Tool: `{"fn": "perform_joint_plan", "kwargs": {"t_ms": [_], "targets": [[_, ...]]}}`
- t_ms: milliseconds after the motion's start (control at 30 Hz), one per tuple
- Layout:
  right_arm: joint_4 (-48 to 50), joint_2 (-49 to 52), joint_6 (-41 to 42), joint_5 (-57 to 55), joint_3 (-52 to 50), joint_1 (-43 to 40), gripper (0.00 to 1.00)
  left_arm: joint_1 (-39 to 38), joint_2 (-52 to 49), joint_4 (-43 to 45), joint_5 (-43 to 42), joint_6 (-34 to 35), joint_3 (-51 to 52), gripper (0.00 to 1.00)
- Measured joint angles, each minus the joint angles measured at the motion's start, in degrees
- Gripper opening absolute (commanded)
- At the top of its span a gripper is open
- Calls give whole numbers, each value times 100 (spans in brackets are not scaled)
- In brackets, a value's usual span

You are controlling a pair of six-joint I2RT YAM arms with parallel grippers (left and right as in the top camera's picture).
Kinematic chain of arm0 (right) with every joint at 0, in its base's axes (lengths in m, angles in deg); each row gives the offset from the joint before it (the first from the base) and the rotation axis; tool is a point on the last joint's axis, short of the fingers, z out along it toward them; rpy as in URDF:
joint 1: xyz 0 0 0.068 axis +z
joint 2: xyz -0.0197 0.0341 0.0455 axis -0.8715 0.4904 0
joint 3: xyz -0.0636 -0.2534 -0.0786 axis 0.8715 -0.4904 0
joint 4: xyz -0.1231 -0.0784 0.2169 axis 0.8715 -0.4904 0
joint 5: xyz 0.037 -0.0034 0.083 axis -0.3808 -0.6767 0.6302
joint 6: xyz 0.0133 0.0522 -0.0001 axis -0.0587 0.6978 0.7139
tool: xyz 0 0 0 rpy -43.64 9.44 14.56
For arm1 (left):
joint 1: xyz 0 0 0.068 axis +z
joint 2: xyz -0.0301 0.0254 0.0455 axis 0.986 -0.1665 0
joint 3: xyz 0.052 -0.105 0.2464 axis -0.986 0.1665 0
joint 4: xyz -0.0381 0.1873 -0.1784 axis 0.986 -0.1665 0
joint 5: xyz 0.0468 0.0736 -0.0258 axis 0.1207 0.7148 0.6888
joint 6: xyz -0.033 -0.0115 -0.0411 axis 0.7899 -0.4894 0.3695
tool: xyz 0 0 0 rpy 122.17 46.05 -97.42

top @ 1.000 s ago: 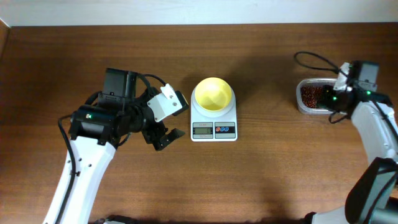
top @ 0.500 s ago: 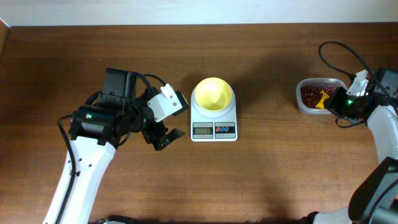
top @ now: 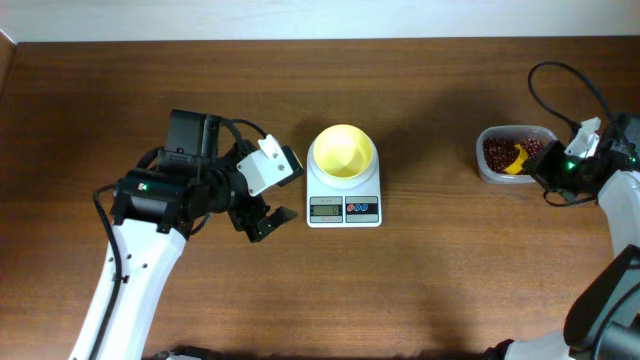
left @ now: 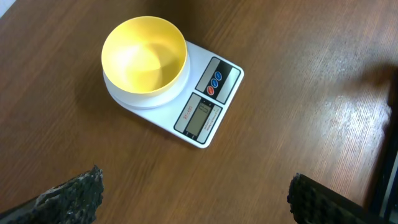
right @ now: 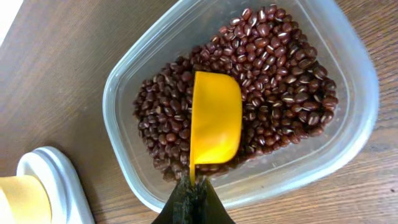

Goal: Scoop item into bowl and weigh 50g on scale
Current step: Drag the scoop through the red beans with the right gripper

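The pale yellow bowl (top: 343, 152) stands empty on the white scale (top: 344, 198) at the table's middle; both show in the left wrist view, bowl (left: 144, 55) and scale (left: 208, 102). The red-brown beans (right: 267, 93) fill a clear plastic tub (right: 348, 93) at the far right (top: 512, 155). My right gripper (right: 193, 190) is shut on the handle of a yellow scoop (right: 214, 118), whose cup lies on its side in the beans. In the overhead view the gripper (top: 548, 170) sits at the tub's right edge. My left gripper (top: 262, 222) is open and empty, left of the scale.
The table's far edge and a pale wall run along the top (top: 320, 20). A black cable (top: 560, 80) loops above the right arm. The left arm's white link (top: 130, 280) crosses the front left.
My right gripper has turned almost on the spot at the tub's right edge, bringing the yellow scoop into view. The left arm, bowl and scale have not moved.
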Motion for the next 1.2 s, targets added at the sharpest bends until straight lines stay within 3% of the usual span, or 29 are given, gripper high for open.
{"fn": "perform_joint_plan", "kwargs": {"t_ms": [633,1200], "targets": [[-245,168,-4,232,44,-249,4,-2,0,0,0,0,2,99],[-162,365,164,1119,66,-673,4,-2,0,0,0,0,2,99]]}}
